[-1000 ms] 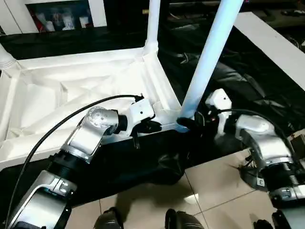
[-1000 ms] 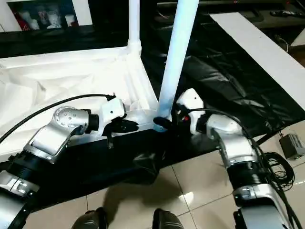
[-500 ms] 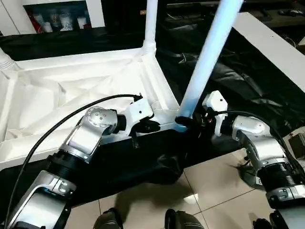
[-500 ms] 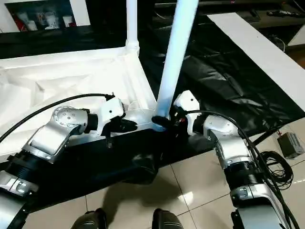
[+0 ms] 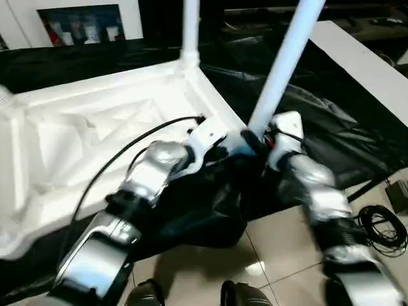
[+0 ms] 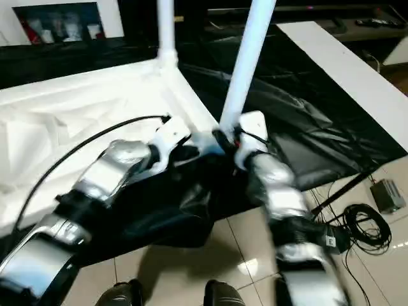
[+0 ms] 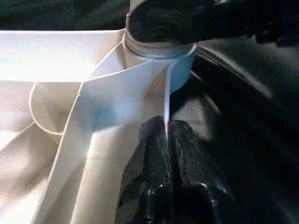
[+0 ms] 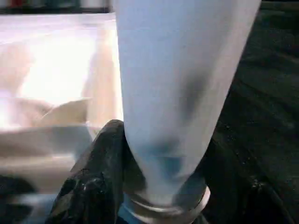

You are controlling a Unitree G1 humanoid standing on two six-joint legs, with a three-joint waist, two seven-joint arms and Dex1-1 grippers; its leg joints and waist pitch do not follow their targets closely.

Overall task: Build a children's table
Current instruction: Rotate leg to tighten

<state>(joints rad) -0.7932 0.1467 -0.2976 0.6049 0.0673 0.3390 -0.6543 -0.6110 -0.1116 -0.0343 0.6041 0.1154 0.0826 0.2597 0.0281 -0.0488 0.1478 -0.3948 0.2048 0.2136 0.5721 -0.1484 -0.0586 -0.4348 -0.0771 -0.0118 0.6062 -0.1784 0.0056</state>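
Both arms have swung in toward the near corner since a second ago. The left tool [image 7: 167, 172] is pinched on a rib of the tabletop [image 5: 83, 127], upside down on the black sheet [image 5: 331, 108]. The right tool [image 5: 254, 139] is clamped round the base of the leg [image 5: 284, 64] at that corner, the leg leaning toward 1 o'clock.

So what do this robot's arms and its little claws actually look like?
Both arms are silver metal with black bands at the joints. A black cable loops along the left one. White blocks sit at each wrist. The left gripper and right gripper have glossy black fingers.
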